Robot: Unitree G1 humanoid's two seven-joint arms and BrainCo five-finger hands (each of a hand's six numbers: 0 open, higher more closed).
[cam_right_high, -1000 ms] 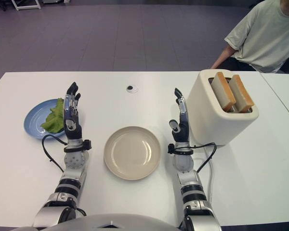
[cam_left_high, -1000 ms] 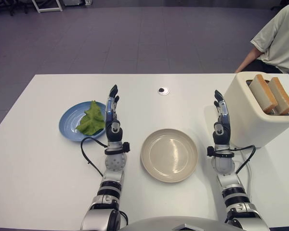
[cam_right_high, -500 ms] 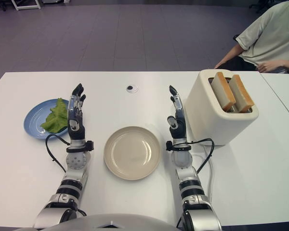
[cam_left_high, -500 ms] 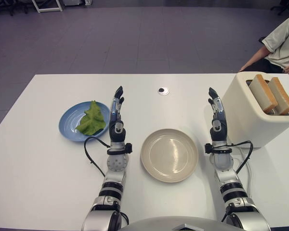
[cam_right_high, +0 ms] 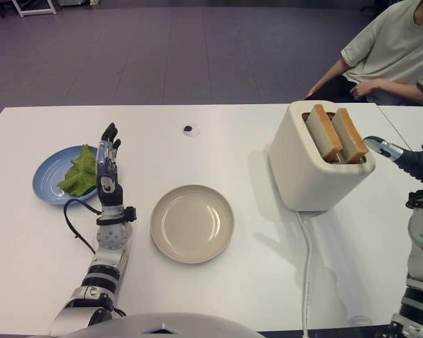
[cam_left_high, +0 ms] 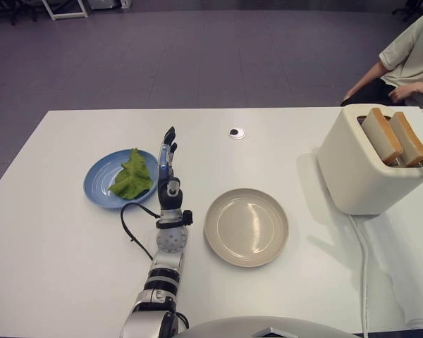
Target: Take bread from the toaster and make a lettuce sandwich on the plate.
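— Hands?
— Your left hand [cam_left_high: 168,169]: fingers straight, empty; lettuce [cam_left_high: 132,176] just left of them. Right hand [cam_right_high: 417,160]: cut off at the edge, visible fingers spread, empty.
— Bread [cam_right_high: 335,132]?
— In the toaster [cam_right_high: 307,172], just left of the right fingertips; lower halves hidden.

Two head-mounted eyes are looking forward and down, sitting side by side, fairly close above the white surface [cam_left_high: 56,267]. Both are sharing the plate [cam_left_high: 246,227], toaster [cam_right_high: 303,176] and floor [cam_left_high: 197,56] behind.

No legible text, labels or numbers anywhere.
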